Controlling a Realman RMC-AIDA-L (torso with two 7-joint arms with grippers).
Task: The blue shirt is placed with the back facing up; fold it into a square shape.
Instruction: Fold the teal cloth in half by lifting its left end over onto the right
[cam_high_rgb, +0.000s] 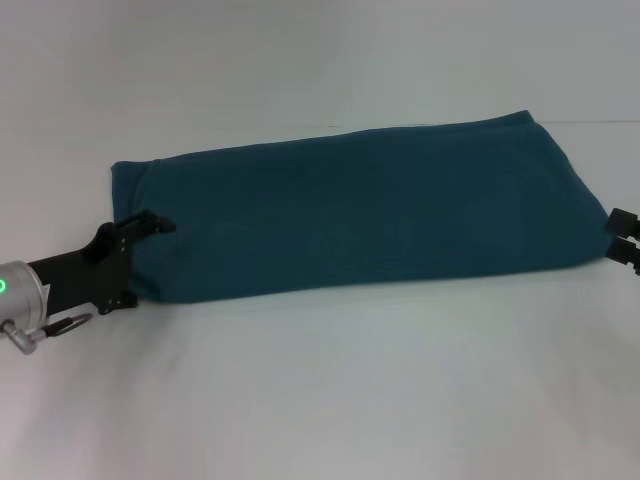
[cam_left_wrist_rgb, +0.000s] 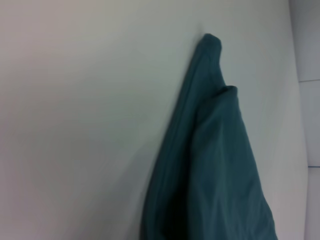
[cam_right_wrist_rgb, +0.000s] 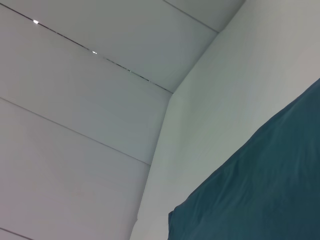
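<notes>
The blue shirt (cam_high_rgb: 350, 215) lies on the white table (cam_high_rgb: 330, 390) as a long folded band running left to right, plain side up. My left gripper (cam_high_rgb: 135, 262) is at the band's left end and open, one finger over the cloth's upper left part and the other by its near left corner. My right gripper (cam_high_rgb: 622, 238) is at the band's right end, mostly cut off by the picture edge. The left wrist view shows a layered folded end of the blue shirt (cam_left_wrist_rgb: 215, 165). A corner of the blue shirt (cam_right_wrist_rgb: 270, 190) fills the lower right of the right wrist view.
White table surface stretches in front of and behind the shirt. A white panelled wall (cam_right_wrist_rgb: 75, 100) rises behind the table (cam_right_wrist_rgb: 235, 85) in the right wrist view. A short cable loops from my left arm near the table's left edge.
</notes>
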